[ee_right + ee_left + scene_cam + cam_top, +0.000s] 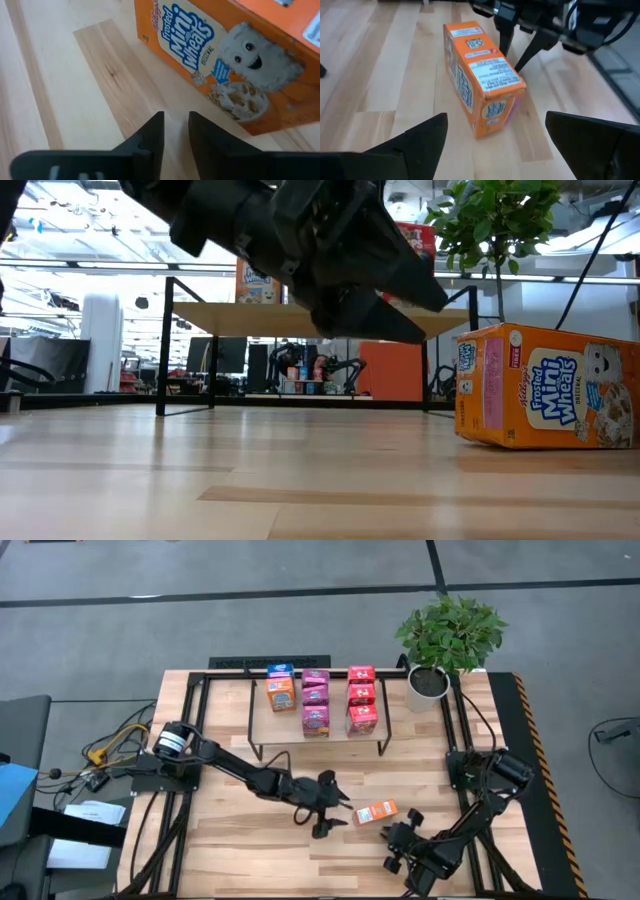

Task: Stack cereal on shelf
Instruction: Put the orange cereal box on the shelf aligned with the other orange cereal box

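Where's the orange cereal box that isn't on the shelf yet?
In the high view, the orange cardboard cereal box lies on its side on the tabletop's near right part, between the open left gripper and the right gripper.

An orange-and-blue cardboard cereal box (376,812) lies on its side on the light wooden tabletop (230,840), in front of the black-tube shelf with a wooden board (320,730). The left gripper (332,808) is just left of it, the right gripper (400,840) just beside it to the front right. Eight boxes stand on the shelf board; a potted green plant (446,640) stands right of the shelf.
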Controlling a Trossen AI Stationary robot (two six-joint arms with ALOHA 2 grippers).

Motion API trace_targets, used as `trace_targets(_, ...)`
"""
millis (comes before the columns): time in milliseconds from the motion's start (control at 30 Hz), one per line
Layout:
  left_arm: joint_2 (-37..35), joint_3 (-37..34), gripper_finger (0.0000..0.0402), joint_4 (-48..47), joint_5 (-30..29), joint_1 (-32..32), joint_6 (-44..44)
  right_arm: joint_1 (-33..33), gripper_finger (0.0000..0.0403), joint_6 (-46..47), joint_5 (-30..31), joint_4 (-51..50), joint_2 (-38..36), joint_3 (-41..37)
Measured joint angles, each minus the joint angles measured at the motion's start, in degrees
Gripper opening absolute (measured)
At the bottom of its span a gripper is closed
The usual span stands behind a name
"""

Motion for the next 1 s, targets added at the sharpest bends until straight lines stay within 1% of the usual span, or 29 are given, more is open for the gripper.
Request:
trace_targets(133, 0.0, 0.9, 0.0332, -2.6, -4.9, -1.8, 1.3, -1.8, 0.0137, -4.5, 0.1, 3.0, 0.0, 0.0)
trace_targets(233, 0.0, 0.9, 0.0332, -3.1, -7.5, -2.2, 0.8, -3.6, 0.0146, -9.0, 0.8, 5.8, 0.0, 0.0)
trace_targets(367, 0.0, 0.9, 0.0332, -4.4, -8.2, -2.2, -0.8, -6.7, 0.0147, -13.4, 0.9, 8.3, 0.0, 0.0)
trace_targets(533, 0.0, 0.9, 0.0332, -5.8, -10.4, -2.2, -1.0, -9.8, 0.0136, -18.3, 0.9, 11.3, 0.0, 0.0)
trace_targets(633, 0.0, 0.9, 0.0332, -6.2, -11.0, -2.0, -0.8, -10.2, 0.013, -20.7, 0.9, 12.7, 0.0, 0.1)
trace_targets(800, 0.1, 0.9, 0.0332, -6.1, -12.4, -1.8, -0.2, -10.1, 0.0126, -21.1, 0.9, 12.7, 0.0, 0.1)
trace_targets(900, 1.8, 0.8, 0.0332, -3.3, -12.7, -1.7, -0.2, -10.1, 0.0127, -21.1, 0.9, 12.7, 0.0, 0.1)
trace_targets(1000, 4.9, 0.8, 0.0332, 0.6, -11.7, -1.7, -0.6, -10.1, 0.013, -21.1, 0.9, 12.6, 0.0, 0.1)
